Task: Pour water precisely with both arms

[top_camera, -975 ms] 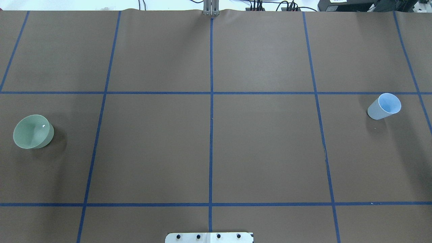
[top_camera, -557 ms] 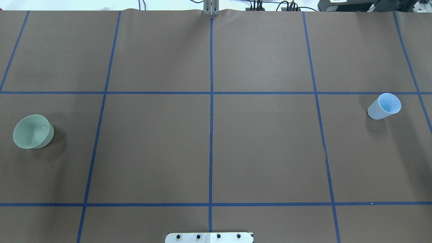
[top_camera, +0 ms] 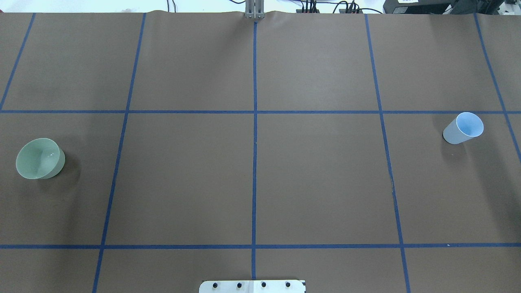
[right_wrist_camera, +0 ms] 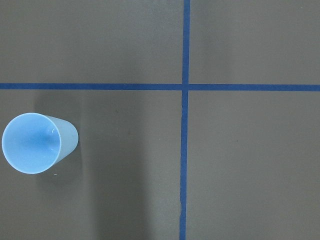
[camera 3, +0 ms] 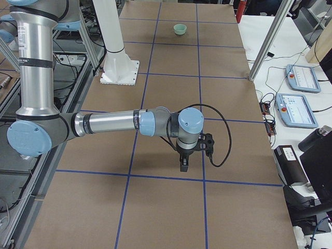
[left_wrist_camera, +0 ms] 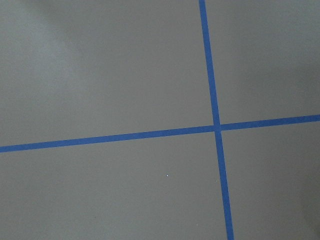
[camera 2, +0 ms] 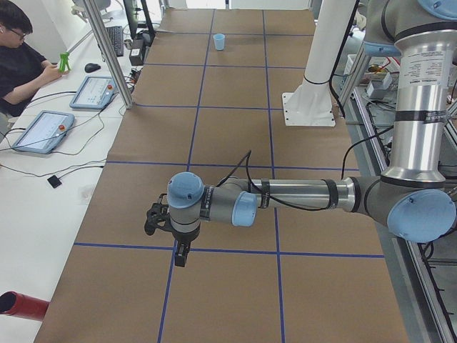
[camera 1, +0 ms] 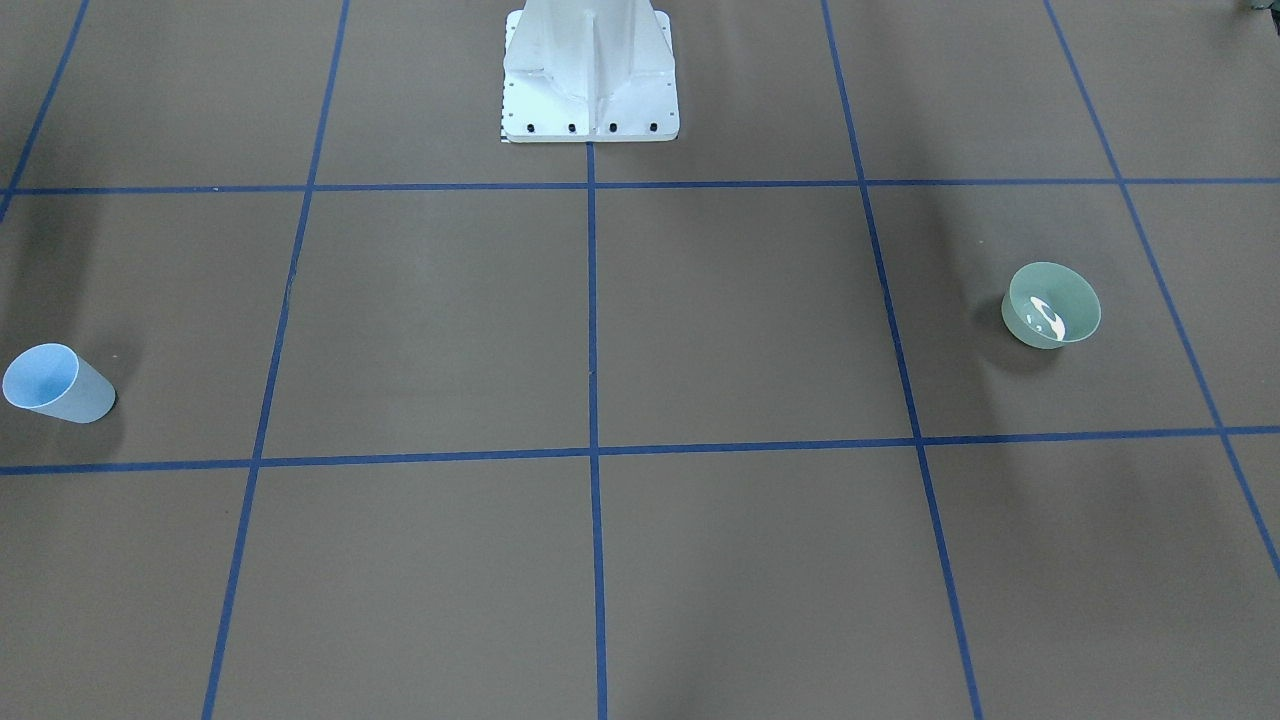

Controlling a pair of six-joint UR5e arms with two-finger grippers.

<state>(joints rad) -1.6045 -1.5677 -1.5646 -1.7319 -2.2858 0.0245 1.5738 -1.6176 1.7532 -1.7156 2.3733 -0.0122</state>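
A mint-green bowl (camera 1: 1014,318) stands at the table's left side and also shows in the overhead view (top_camera: 61,162) and the exterior right view (camera 3: 180,29). Light (camera 1: 1046,318) shows as white glints inside it. A pale blue cup (top_camera: 458,132) stands upright at the right side; it also shows in the front view (camera 1: 70,392) and the right wrist view (right_wrist_camera: 37,142). My left gripper (camera 2: 181,254) and my right gripper (camera 3: 183,165) hang above the table, each seen only in a side view. I cannot tell whether they are open or shut.
The brown table cover is marked with a grid of blue tape lines (top_camera: 255,122). The white bolted pedestal (camera 1: 590,75) stands at the robot's side. An operator (camera 2: 21,64) sits beside the table with tablets and a red cylinder (camera 2: 21,306) near the edge.
The bright white glint inside the bowl has faded. The bowl and the cup have not moved.
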